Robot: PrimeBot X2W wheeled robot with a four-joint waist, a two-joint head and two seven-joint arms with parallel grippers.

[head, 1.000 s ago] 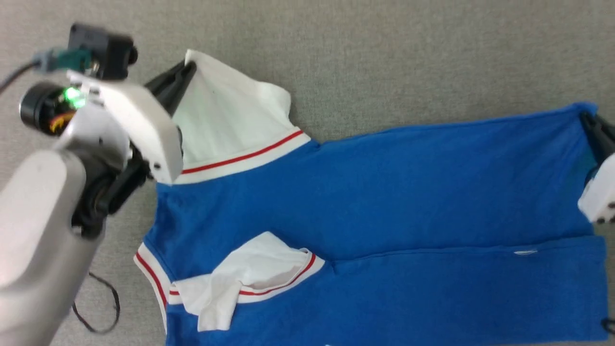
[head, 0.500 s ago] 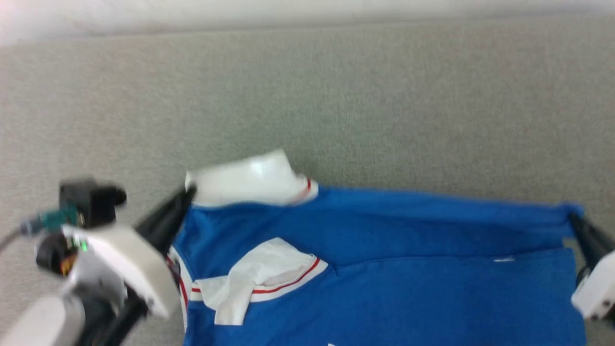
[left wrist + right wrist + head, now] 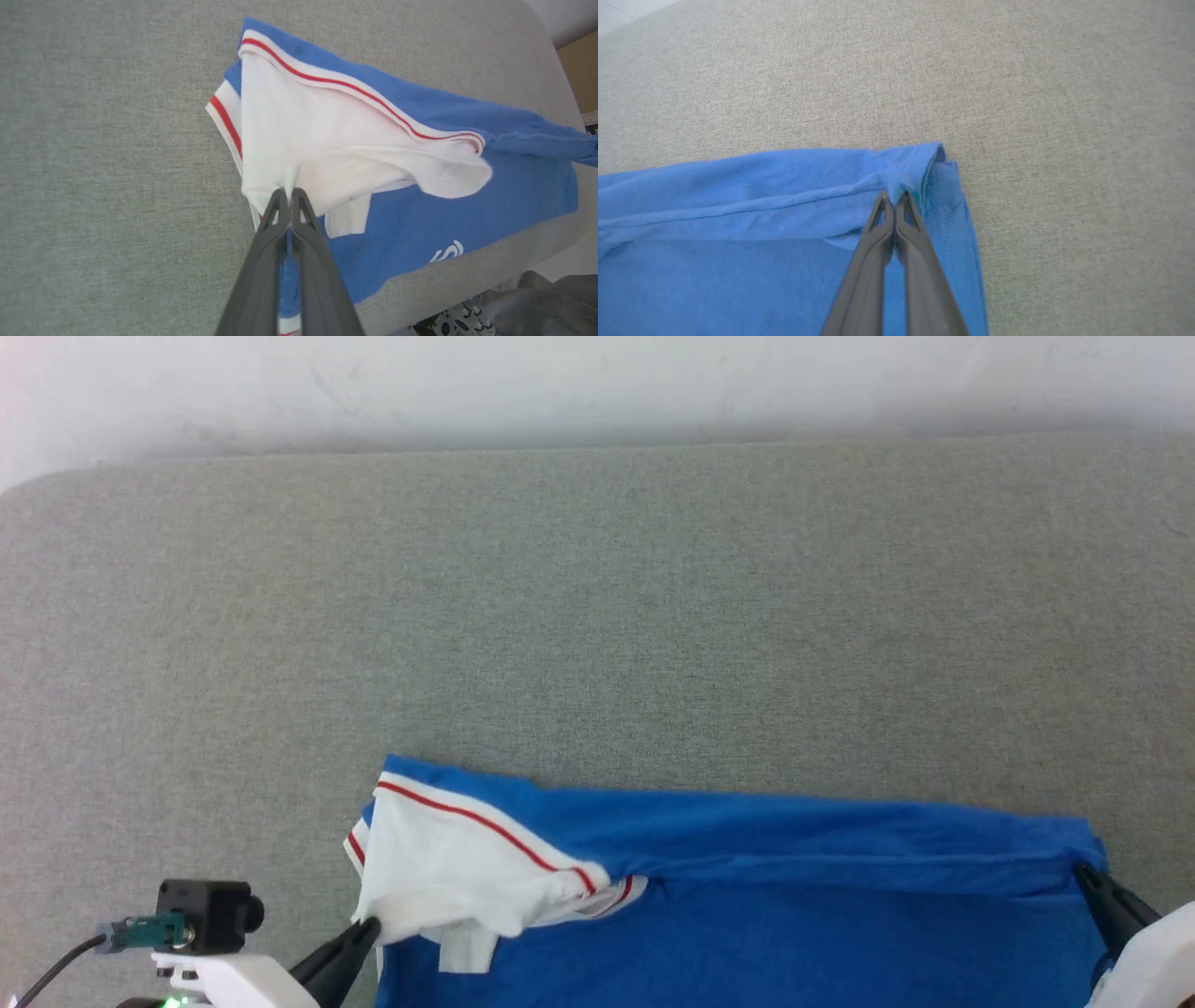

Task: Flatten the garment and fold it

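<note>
The garment [image 3: 803,915], a royal-blue jersey T-shirt with white red-striped sleeves, lies along the near edge of the grey table, its far half folded over toward me. My left gripper [image 3: 371,928] is shut on the white sleeve at the shirt's left end; in the left wrist view the left gripper [image 3: 290,192] pinches the white sleeve [image 3: 327,140]. My right gripper [image 3: 1080,872] is shut on the blue hem corner at the right end, and in the right wrist view the right gripper [image 3: 895,195] bites that hem corner [image 3: 924,163]. White lettering [image 3: 446,252] shows on the lower layer.
The grey fabric-covered table [image 3: 597,616] stretches bare beyond the shirt to a white wall [image 3: 597,383]. Its rounded left corner is at the upper left. In the left wrist view the table's near edge [image 3: 467,284] drops off to the floor.
Both grippers have drawn the shirt's far edge back toward me, folding it over the near half. The head camera has tilted up, so the wall now shows.
</note>
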